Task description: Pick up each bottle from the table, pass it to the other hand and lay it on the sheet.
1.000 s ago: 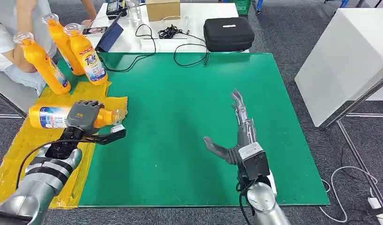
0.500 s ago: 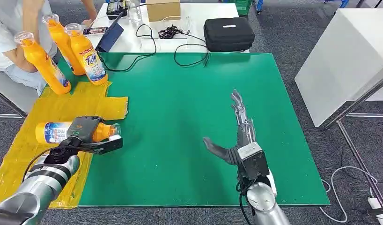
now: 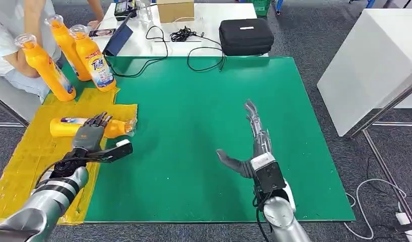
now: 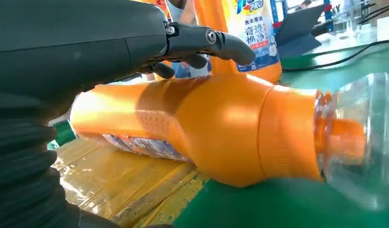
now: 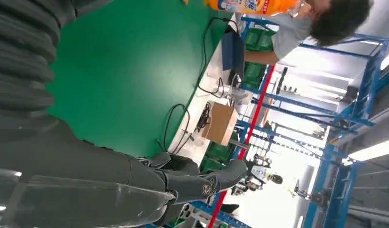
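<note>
From my remote station: an orange bottle (image 3: pixel 88 126) lies on its side on the yellow sheet (image 3: pixel 22 161), its clear cap reaching the green mat (image 3: pixel 204 116). My left hand (image 3: pixel 90 133) sits spread above it, holding nothing. My right hand (image 3: pixel 254 141) stretches flat and empty over the mat.

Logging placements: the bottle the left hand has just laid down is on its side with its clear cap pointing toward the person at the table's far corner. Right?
Not quite. The bottle by the left hand does lie on its side on the yellow sheet, but the head view shows its clear cap pointing toward the green mat, away from the person.
</note>
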